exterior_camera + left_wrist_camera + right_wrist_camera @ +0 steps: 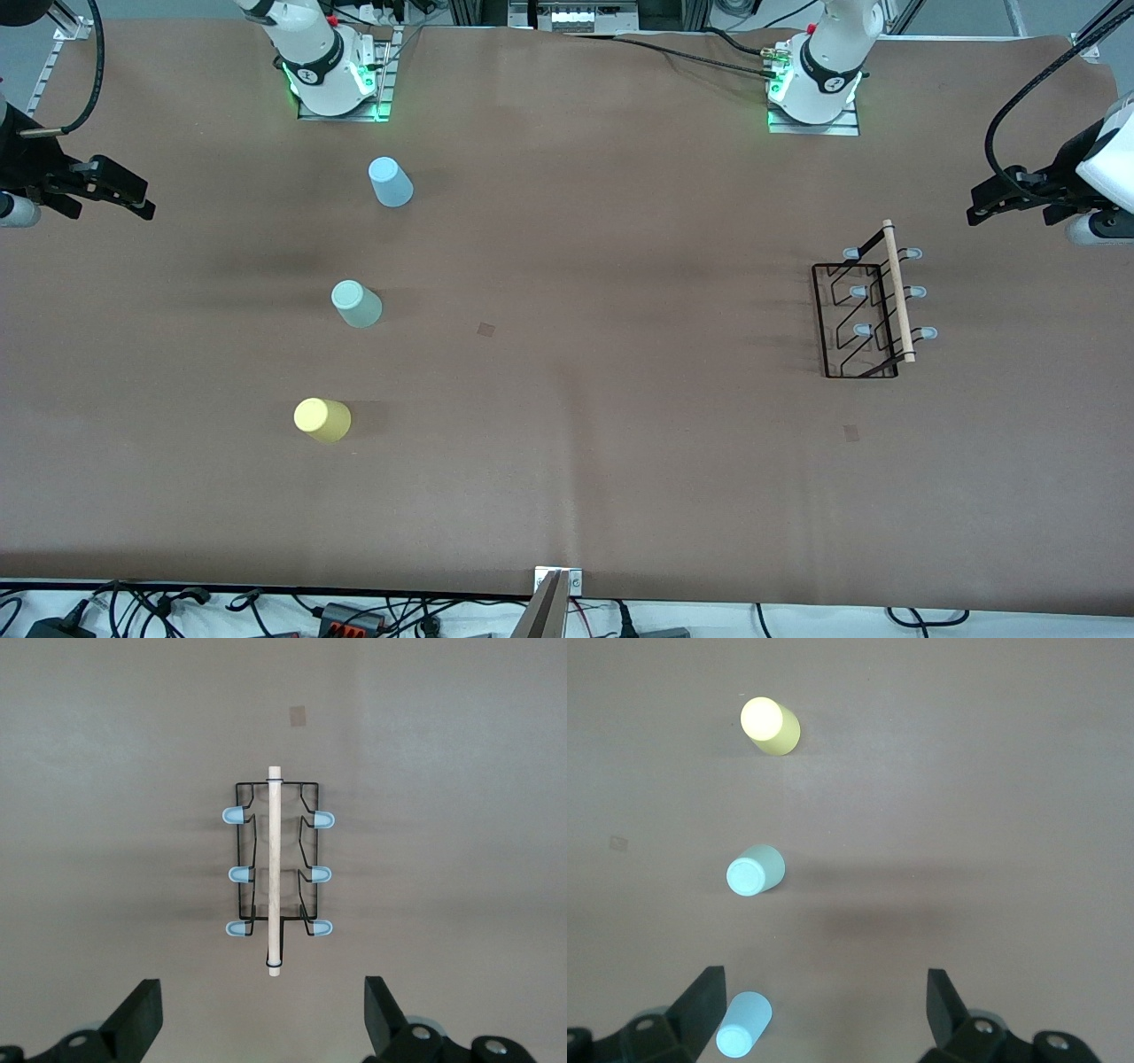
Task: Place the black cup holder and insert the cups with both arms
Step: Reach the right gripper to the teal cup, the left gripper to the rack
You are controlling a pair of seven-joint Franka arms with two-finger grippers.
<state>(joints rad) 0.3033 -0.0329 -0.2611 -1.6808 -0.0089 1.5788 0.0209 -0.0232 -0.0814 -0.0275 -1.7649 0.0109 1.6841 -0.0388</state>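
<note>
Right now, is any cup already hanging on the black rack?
No, the black cup holder has all six pegs bare, and the three cups stand on the table toward the right arm's end.

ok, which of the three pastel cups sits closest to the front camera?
The yellow plastic tumbler: it lies lowest in the front view, below the pale green cup and light blue cup.

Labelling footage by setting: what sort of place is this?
Probably a robotics lab bench: two arms bolted to a paper-covered table, loose cables along its edge, and only staged props, a black cup holder and three cups.
</note>
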